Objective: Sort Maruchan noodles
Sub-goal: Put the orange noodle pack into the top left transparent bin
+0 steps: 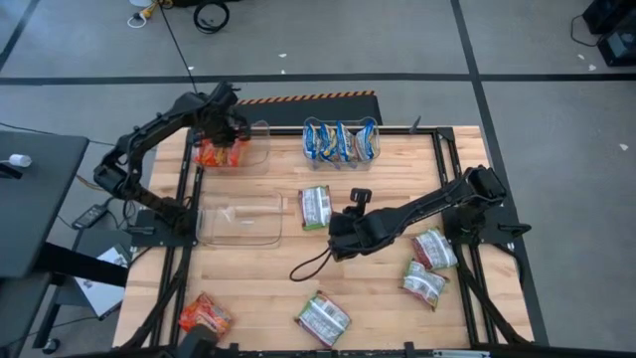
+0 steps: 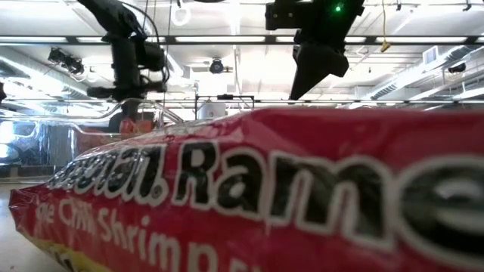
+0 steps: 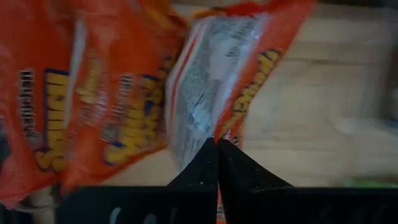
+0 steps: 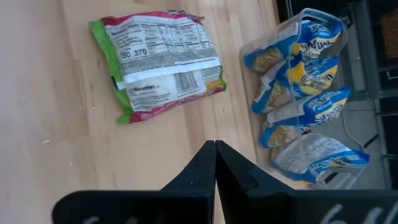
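My left gripper (image 1: 225, 132) hangs over a clear bin (image 1: 256, 151) at the table's far left. It is shut on an orange-red snack packet (image 3: 217, 81), beside two more orange-red packets (image 3: 81, 99) that stand in that bin. My right gripper (image 4: 215, 144) is shut and empty. It hovers over the middle of the table, slanting down toward a green-and-white packet (image 4: 161, 62) that lies flat, label side down. Blue-and-yellow packets (image 1: 341, 141) stand on edge in a second clear bin at the far centre. My left gripper pinches the orange-red packet by an edge (image 3: 214, 132) between its two shut fingers. The fingers come from above and point down. The packet hangs below them, its white printed back showing, next to the other packets in the bin.
An empty clear bin (image 1: 240, 221) sits at centre left. Other green-and-white packets lie at the near centre (image 1: 323, 318) and at the right (image 1: 434, 249), (image 1: 424, 283). A red packet (image 1: 204, 316) lies at the near left, and the packet at the near centre fills the low view (image 2: 265, 196). A black cable (image 1: 310, 265) loops under the right arm.
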`<state>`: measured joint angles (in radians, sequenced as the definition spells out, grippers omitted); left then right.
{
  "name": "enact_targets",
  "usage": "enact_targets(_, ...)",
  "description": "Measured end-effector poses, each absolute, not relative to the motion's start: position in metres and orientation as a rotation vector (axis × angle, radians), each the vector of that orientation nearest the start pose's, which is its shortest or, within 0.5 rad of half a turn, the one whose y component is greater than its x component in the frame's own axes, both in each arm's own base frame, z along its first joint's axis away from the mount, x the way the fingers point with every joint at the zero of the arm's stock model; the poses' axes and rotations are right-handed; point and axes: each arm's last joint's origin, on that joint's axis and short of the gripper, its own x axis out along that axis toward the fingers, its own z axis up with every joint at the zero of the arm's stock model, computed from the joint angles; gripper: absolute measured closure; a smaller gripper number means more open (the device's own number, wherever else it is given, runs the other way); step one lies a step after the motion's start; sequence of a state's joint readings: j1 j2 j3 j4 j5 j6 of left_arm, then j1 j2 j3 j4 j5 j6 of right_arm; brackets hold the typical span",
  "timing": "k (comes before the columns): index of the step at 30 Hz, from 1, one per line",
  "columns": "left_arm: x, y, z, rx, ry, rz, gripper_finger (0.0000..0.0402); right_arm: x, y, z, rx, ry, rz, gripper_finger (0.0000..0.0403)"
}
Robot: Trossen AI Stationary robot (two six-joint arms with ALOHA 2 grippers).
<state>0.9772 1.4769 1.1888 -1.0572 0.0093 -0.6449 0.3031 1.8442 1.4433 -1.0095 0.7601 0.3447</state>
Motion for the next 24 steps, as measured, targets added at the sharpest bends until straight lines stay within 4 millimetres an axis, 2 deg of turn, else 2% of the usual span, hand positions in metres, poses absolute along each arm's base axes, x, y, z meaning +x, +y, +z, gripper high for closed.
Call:
enact_targets(5, 0.137, 0.221, 0.239, -1.167, 1.032, 1.284, 0.0399, 0.345, 0.087, 0.230, -0.395, 1.111, -0.584, 0.0389)
enact_targets(9, 0.130, 0.219, 0.229, -1.050, 1.139, 1.318, 0.0391, 0.344, 0.088, 0.230, -0.393, 1.112, -0.579, 0.0389)
enact_targets(17, 0.130, 0.220, 0.227, -0.954, 1.181, 1.294, 0.0381, 0.344, 0.088, 0.229, -0.387, 1.125, -0.560, 0.0389)
enact_targets(24, 0.132, 0.218, 0.227, -0.911, 1.208, 1.263, 0.0380, 0.342, 0.087, 0.229, -0.456, 1.167, -0.526, 0.0389)
